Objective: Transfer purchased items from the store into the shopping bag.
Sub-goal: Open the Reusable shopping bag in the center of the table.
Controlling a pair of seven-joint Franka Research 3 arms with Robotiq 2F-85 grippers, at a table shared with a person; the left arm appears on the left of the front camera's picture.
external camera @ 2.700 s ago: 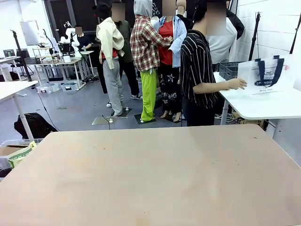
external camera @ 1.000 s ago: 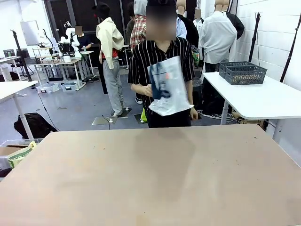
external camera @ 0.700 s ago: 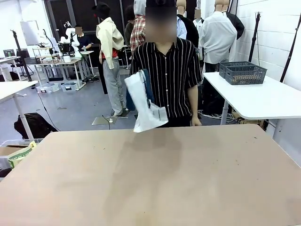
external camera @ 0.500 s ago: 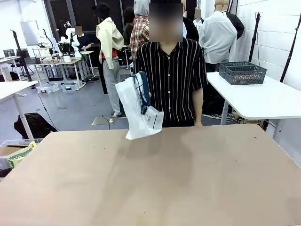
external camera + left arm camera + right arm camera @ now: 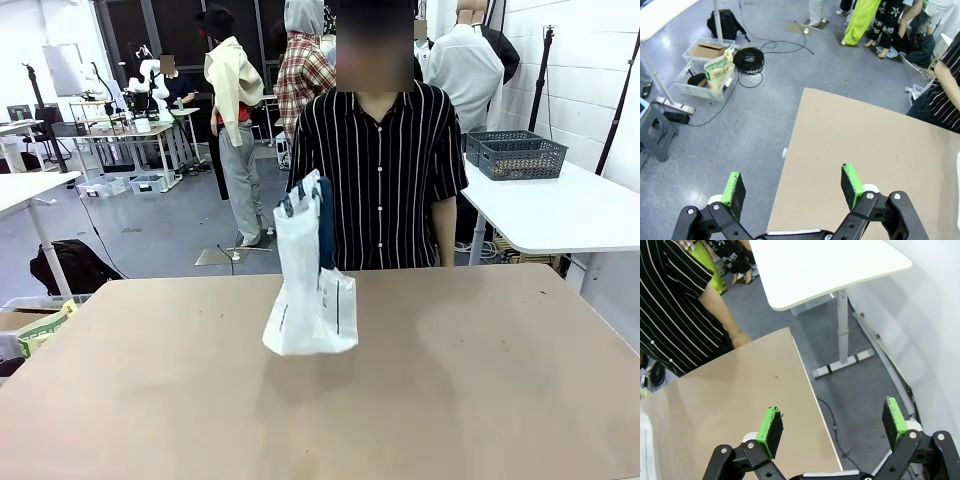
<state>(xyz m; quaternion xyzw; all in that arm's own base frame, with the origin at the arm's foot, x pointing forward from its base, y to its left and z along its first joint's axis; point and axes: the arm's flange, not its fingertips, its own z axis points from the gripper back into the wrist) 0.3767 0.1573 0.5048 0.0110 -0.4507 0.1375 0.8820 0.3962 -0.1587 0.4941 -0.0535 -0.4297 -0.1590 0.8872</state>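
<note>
Front view first: the shopping bag (image 5: pixel 312 300) is held above the brown counter (image 5: pixel 480 400), over its far half just left of the middle, right in front of the person (image 5: pixel 385 180) in the striped shirt. It hangs tall and narrow, its mouth pinched together, with the navy handles (image 5: pixel 325 225) hanging along its right side. The person seems to hold it from above, though that hand is hidden behind the bag. The dark grey basket (image 5: pixel 520 157) sits well apart on the white side counter (image 5: pixel 560 215) at the back right. From here I cannot see what lies in it.

Over to the left wrist view: the left gripper (image 5: pixel 792 190) hangs above the counter's left edge, floor below one pad, and its jaws are spread wide with nothing between them.

Right wrist view now: the right gripper (image 5: pixel 832 427) hovers at the counter's right edge. Its jaws are wide apart too, and empty. The person's hand (image 5: pixel 740 338) hangs at the far edge.

My read on handling: that bag looks thin, light and floppy. It will likely slump or slide if nudged, so take a strap handle or the rim to keep the mouth wide, not the slick side panel.
</note>
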